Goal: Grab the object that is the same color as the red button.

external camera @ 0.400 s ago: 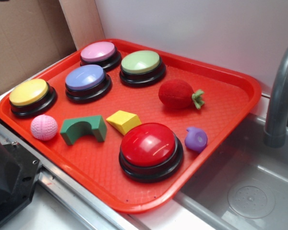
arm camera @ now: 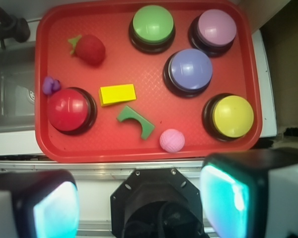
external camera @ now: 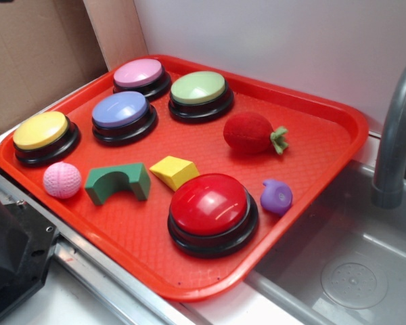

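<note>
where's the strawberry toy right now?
In the exterior view the strawberry toy lies on the red tray, toward its far right side, between the green button and the small purple toy, touching neither.

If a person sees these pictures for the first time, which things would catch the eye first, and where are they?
The bright red tray fills the scene, beside a grey sink. On its near edge stands the large glossy red button, about as big as each of the four pastel buttons grouped at the far left. The fuzzy red strawberry toy lies alone behind the red button, apart from it. The open claw waits off the tray.
</note>
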